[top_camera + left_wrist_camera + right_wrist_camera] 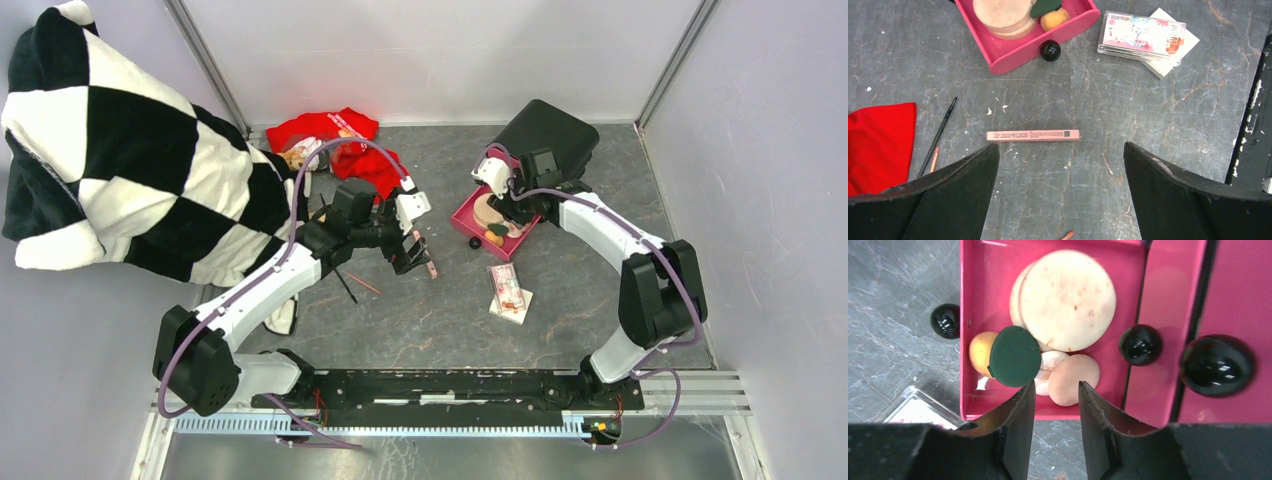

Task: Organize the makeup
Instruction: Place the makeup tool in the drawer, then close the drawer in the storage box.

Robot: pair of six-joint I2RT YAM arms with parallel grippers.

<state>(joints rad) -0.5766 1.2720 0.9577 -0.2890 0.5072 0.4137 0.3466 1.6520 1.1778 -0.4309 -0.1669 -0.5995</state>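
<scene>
The pink drawer [490, 215] stands out of the black box [550, 135] on the grey, marble-veined counter [420, 320]. It is a shallow, smooth-walled tray with square corners. Inside lie two flat round puffs [1068, 297], cream and faintly speckled, stacked slightly askew. Nearer the drawer's end wall are a small orange puff [979, 351], a matte dark-green disc [1014, 356] overlapping it, and two pale peach lumps [1073, 380]. A glossy black ball [945, 321] sits against the outside of that end wall.

The right jaws hang over one long side wall of the drawer with a narrow gap between them, gripping nothing. The peach lumps lie just past their tips.

On the left-arm side of the drawer, a slim, square-edged pink stick [1033, 135] lies flat with bare counter all round it. The left jaws hover just short of it, spread fully wide and empty. Farther from the drawer than the stick, a thin black pencil [938, 137] and a brown pencil [934, 159] lie side by side. They are close to the edge of the soft red cloth [878, 145].

Toward the arm bases from the drawer, a hard clear case holding a red-patterned packet [1142, 35] rests on a white square card [1189, 38] whose corners stick out. Open counter separates it from the drawer. A black-and-white checked fleece blanket [120, 150] hangs well away, beyond the cloth.
</scene>
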